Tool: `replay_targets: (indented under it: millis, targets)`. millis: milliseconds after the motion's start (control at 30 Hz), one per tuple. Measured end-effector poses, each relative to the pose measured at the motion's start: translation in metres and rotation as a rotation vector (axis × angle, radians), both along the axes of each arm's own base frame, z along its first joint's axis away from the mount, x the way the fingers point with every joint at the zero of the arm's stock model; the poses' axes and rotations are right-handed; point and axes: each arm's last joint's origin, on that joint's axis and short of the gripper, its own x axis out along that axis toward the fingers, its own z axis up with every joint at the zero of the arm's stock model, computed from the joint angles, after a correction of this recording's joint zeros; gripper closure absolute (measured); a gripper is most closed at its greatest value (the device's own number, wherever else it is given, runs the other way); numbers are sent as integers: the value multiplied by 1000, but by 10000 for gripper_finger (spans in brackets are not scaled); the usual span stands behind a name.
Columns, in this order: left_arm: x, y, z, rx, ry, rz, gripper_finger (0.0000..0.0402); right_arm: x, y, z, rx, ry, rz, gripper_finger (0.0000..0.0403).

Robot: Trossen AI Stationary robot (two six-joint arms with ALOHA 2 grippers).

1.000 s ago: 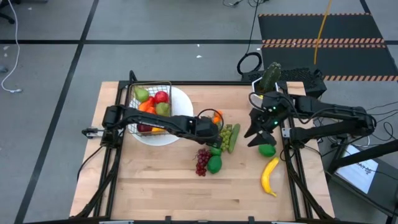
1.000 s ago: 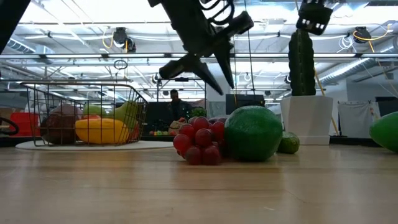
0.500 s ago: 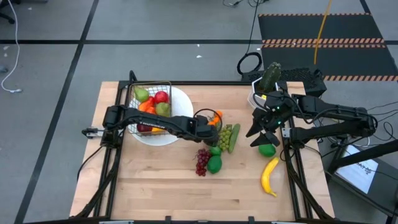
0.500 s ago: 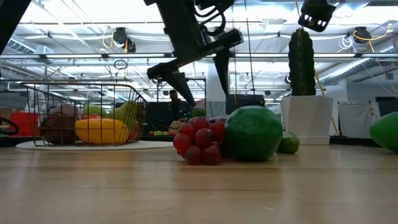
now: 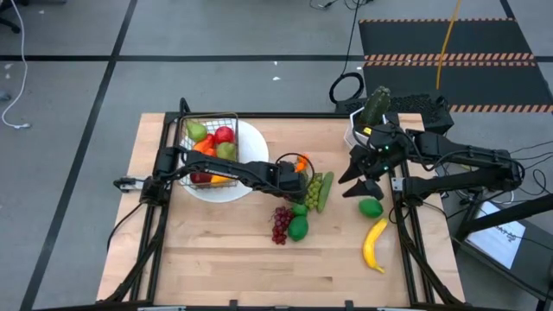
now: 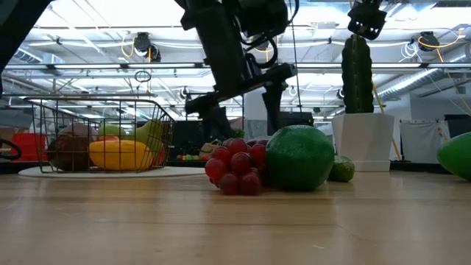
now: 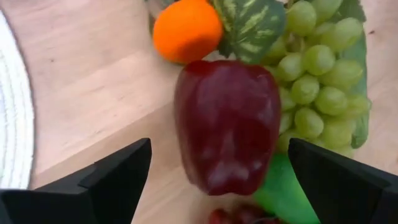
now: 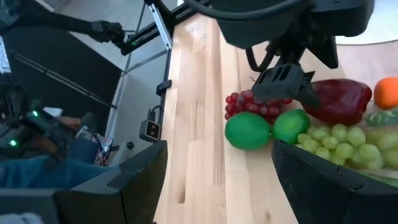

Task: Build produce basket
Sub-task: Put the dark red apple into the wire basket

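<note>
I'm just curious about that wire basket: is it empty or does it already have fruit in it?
Partly filled. The basket holds several pieces of fruit, red, green and yellow, seen through its wire sides.

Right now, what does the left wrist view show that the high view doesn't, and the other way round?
Only the left wrist view shows the dark red pepper plainly: it lies on the wood between the open fingers of the left gripper; from above that gripper hides it. Only the high view shows the basket of produce on the white plate, the banana, the cactus and the right gripper hovering above a lime. Both show the small orange and the green grapes.
</note>
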Motion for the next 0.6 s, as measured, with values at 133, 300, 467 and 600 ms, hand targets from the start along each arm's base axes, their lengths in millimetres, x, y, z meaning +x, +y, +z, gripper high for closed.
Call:
replay_targets:
  millis: [133,300,467,600]
  targets:
    - [2,2,-1,7,-6,-11,23,1,-2,1,15,-5,-24,122]
    - [1,10,-7,12,22,-37,23,4,-5,2,13,-28,-38,122]
    - [3,15,-15,-22,36,-59,23,5,-5,1,14,-18,-36,122]
    - [5,16,-19,-26,36,-55,23,6,-5,0,16,-16,-33,122]
